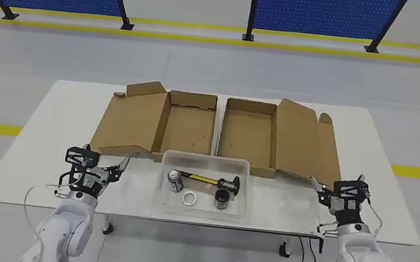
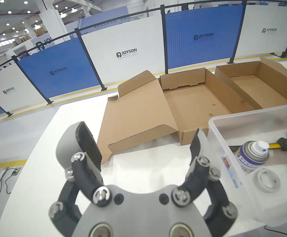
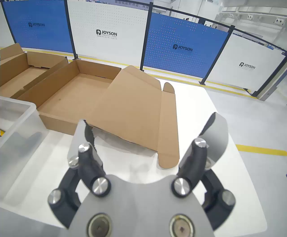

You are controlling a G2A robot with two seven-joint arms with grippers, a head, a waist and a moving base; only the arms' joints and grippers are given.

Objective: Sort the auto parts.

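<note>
Spray can [image 1: 175, 180] sits at 9 o'clock end of clear bin [image 1: 207, 158], roughly 3 o'clock from left gripper [image 2: 140, 132], which is nearer than right gripper [image 3: 149, 121]; both spread wide, empty.

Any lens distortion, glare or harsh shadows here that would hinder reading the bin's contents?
Top view: even light, straight lines, the clear bin legible, soft shadows only. Left wrist view: wide-angle bending curves the fence; the spray can reads fine, no glare. Right wrist view: same bending; the bin's cloudy wall leaves contents as dim shapes.
</note>
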